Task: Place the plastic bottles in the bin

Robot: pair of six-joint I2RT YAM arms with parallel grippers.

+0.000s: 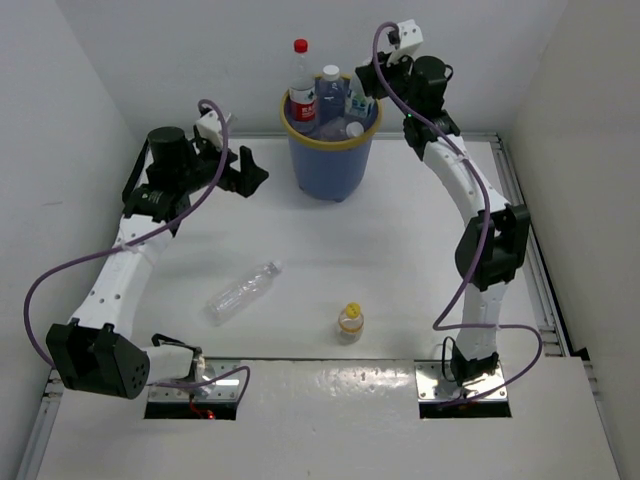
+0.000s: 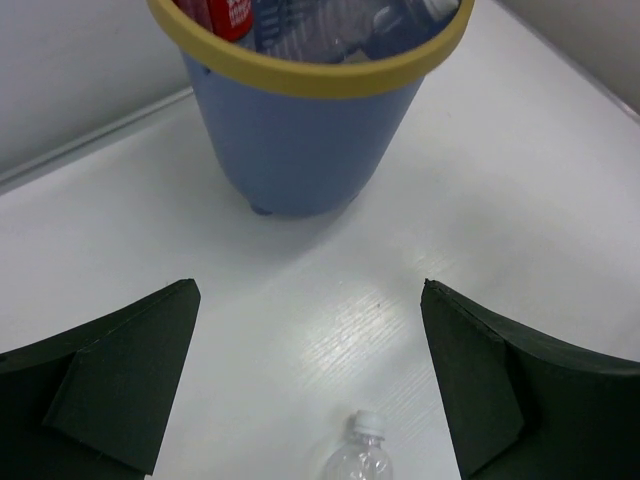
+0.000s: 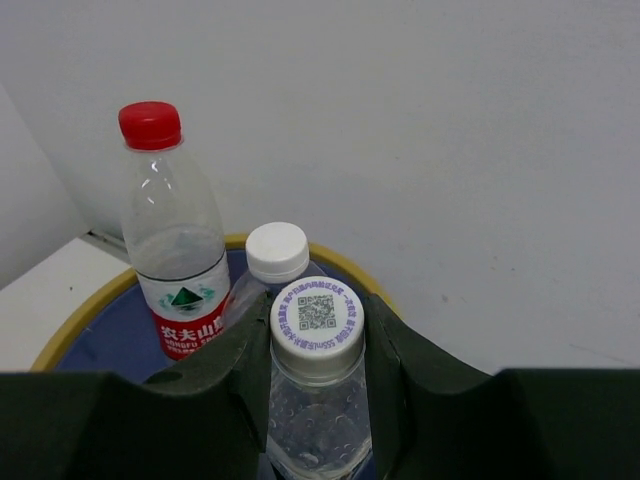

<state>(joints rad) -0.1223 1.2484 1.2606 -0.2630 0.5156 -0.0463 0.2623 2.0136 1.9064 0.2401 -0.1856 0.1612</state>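
Note:
The bin (image 1: 330,165) is a blue bucket with a yellow rim at the back middle of the table. Several plastic bottles stand in it, among them a red-capped one with a red label (image 1: 301,85) and a white-capped one (image 1: 331,78). My right gripper (image 1: 366,92) hangs over the bin's right rim. In the right wrist view it (image 3: 317,335) is shut on the neck of a clear bottle with a white QR-code cap (image 3: 317,318). My left gripper (image 1: 248,170) is open and empty, left of the bin. A clear bottle (image 1: 243,291) lies on the table; a small yellow-capped bottle (image 1: 350,322) stands near the front.
In the left wrist view the bin (image 2: 300,150) is ahead and the lying bottle's white cap (image 2: 366,425) shows below, between the open fingers (image 2: 130,370). White walls close the table at the back and both sides. The right arm's elbow (image 1: 490,245) stands over the right side.

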